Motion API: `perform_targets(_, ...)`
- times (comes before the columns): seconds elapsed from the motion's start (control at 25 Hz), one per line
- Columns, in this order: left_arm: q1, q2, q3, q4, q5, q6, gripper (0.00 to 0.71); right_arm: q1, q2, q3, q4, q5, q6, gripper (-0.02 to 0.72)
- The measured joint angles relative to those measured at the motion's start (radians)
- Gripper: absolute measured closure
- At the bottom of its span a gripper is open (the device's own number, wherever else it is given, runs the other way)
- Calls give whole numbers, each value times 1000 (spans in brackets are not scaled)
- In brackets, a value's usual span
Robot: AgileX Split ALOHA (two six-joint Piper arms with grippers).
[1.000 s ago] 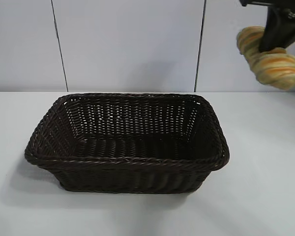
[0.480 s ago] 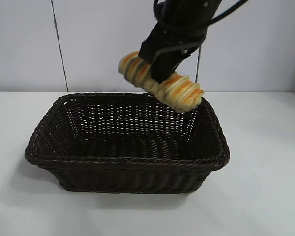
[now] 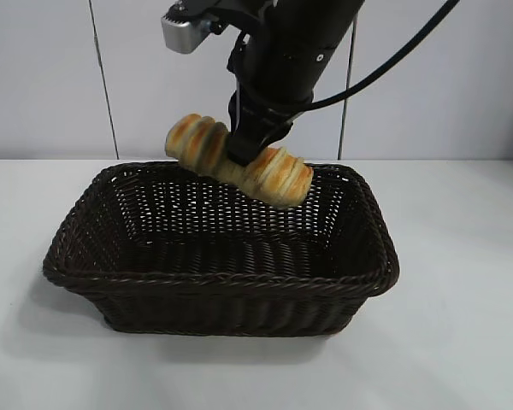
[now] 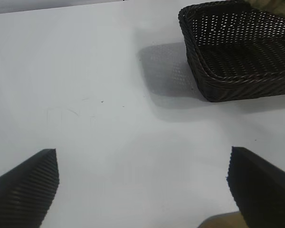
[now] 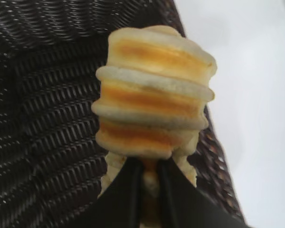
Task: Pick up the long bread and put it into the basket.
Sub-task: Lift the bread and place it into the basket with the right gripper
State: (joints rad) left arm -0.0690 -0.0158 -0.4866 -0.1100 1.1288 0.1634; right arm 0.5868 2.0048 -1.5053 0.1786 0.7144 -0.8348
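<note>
The long bread [image 3: 239, 160], pale golden with toasted orange stripes, hangs tilted in the air over the back part of the basket [image 3: 222, 280]. My right gripper [image 3: 244, 152] is shut on its middle, pinching it narrow. In the right wrist view the long bread [image 5: 154, 95] bulges above the two black fingers [image 5: 128, 190], with the dark woven basket [image 5: 42, 109] below it. My left gripper [image 4: 142, 185] stands open over bare table, well away from the basket [image 4: 242, 90], with nothing between its fingers.
The basket is dark brown wicker with a braided rim and has nothing inside it. White table [image 3: 462, 325] surrounds it on all sides. A pale panelled wall [image 3: 43, 77] stands behind.
My right arm has carried the long bread from the far upper right leftward and down, to a spot over the back of the basket. The left gripper has not changed.
</note>
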Motion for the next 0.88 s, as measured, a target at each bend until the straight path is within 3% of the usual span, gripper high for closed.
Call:
perform_targets(0.44, 0, 0, 0, 0, 0, 0, 15, 0, 41, -3, 29, -8, -1, 635)
perform_targets(0.56, 0, 0, 0, 0, 0, 0, 15, 0, 41, -3, 31, -2, -1, 521)
perform_targets(0.76, 0, 0, 0, 0, 0, 0, 15, 0, 14, -4, 32, 6, 1, 214)
perform_targets(0.88, 0, 0, 0, 0, 0, 0, 15, 0, -18, -10, 32, 12, 17, 135)
